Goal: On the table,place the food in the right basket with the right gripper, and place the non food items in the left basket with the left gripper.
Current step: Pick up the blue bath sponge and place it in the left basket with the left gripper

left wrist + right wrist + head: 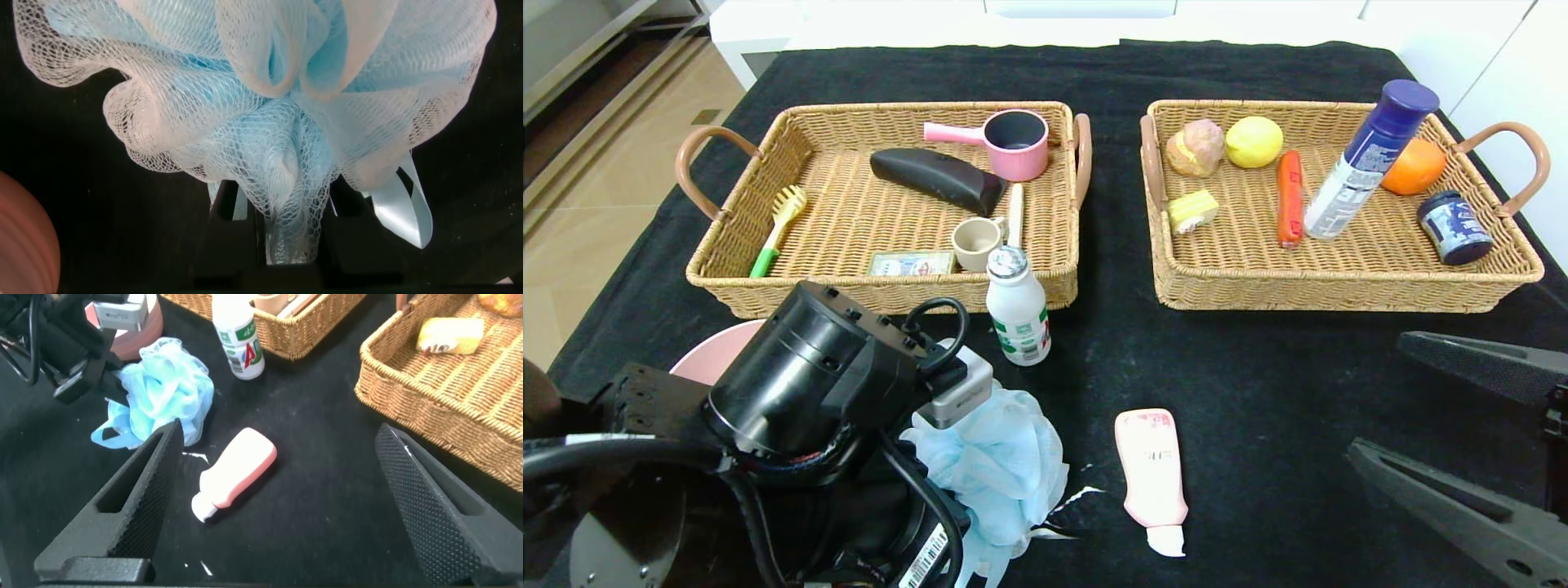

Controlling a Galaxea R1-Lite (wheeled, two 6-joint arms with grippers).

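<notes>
My left gripper (pixel 286 208) is shut on a light-blue mesh bath puff (pixel 278 106), low at the table's front left; the puff also shows in the head view (pixel 1001 465), and my arm hides the fingers there. My right gripper (pixel 1376 394) is open and empty above the front right of the table. A pink tube bottle (pixel 1152 478) lies on the black cloth between the arms and shows between my right fingers in the right wrist view (pixel 237 474). A white milk bottle (pixel 1017 306) with a green label stands just in front of the left basket (pixel 727 294).
The left basket holds a pink pot (pixel 1017 143), a black case, a brush, a cup and a small box. The right basket (pixel 1339 294) holds fruit, a cake slice, a blue spray can (pixel 1368 155) and a dark jar. A pink bowl (pixel 719 355) lies beside my left arm.
</notes>
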